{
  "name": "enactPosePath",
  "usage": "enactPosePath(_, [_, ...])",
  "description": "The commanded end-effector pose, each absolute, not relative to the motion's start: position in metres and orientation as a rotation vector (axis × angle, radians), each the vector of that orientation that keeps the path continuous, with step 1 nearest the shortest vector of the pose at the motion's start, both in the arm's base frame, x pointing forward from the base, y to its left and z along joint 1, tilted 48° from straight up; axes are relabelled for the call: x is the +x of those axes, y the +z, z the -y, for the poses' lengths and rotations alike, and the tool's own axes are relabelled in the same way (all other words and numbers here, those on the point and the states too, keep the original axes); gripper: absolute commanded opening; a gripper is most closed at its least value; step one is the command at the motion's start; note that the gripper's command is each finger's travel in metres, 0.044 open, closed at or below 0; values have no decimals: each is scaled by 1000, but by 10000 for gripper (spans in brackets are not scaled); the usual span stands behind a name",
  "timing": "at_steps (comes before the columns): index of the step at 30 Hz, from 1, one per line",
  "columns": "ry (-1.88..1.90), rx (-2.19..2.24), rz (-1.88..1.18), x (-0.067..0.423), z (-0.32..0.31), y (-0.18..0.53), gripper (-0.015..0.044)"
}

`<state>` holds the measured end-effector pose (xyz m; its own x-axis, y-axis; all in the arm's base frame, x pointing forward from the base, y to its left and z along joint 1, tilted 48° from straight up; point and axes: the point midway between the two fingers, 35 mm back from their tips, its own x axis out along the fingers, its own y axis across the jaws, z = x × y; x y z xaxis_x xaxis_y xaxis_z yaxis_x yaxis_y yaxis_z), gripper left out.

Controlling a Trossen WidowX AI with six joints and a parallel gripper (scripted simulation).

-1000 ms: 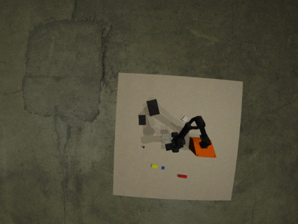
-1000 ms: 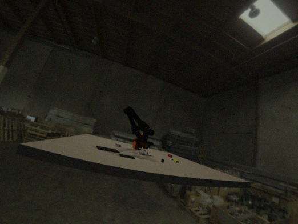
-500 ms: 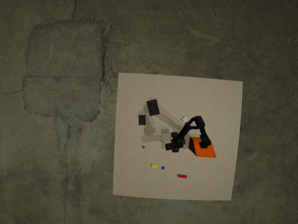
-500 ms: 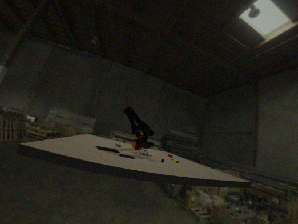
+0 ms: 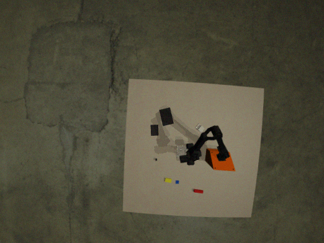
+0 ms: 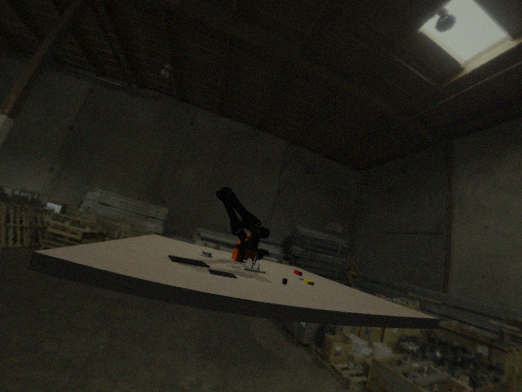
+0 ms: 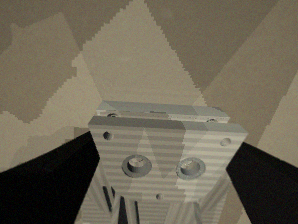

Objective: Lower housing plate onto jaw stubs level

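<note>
Your housing plate (image 7: pixel 162 150) is pale grey with fine horizontal stripes. You have a bright orange base plate (image 5: pixel 228 165), a plain yellow block (image 5: pixel 168 180) (image 6: pixel 309 282) and a plain red block (image 5: pixel 198 191) (image 6: pixel 298 272).

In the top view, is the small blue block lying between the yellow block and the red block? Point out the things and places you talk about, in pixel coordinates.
Yes, the small blue block (image 5: pixel 177 182) (image 6: pixel 302 279) sits right of the yellow block (image 5: pixel 168 180) (image 6: pixel 309 282) and left of the red one (image 5: pixel 198 191) (image 6: pixel 298 272).
</note>
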<state>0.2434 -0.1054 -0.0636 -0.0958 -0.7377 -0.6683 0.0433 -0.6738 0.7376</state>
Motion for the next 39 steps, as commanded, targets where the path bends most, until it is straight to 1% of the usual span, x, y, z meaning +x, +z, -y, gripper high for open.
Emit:
enactPosePath(1, [-1824, 1624, 761, 243, 106, -64, 351])
enactPosePath(39, [-1823, 1624, 763, 242, 111, -69, 351])
